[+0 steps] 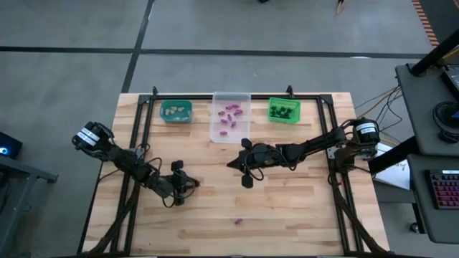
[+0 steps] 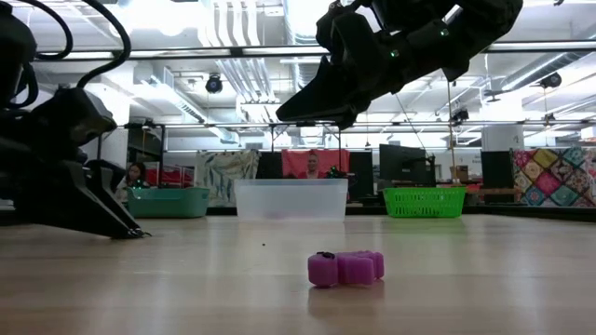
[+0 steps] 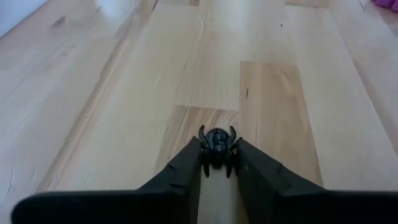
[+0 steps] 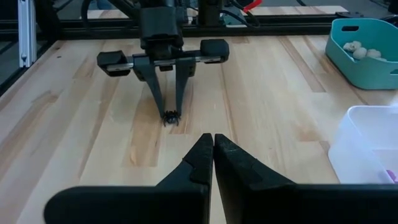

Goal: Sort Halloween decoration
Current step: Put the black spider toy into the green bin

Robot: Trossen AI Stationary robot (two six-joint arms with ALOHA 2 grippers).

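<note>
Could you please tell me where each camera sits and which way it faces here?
High: overhead, straight down; both arms, three bins.
Low: table height, level toward the bins; purple trinket nearest.
Left wrist: along the left end effector, closing on a black spider.
Right wrist: past the shut right end effector toward the left arm.
Both wrist views share the spider.

a pale wooden table point(image 1: 287, 208) with a black frame along its edges carries three bins in a row at its far side: a teal bin point(image 1: 176, 111), a clear bin point(image 1: 230, 118) and a green bin point(image 1: 284, 110). a purple trinket point(image 1: 239, 221) lies alone near the front edge, and a black trinket point(image 3: 216, 140) sits on the boards left of centre.
</note>
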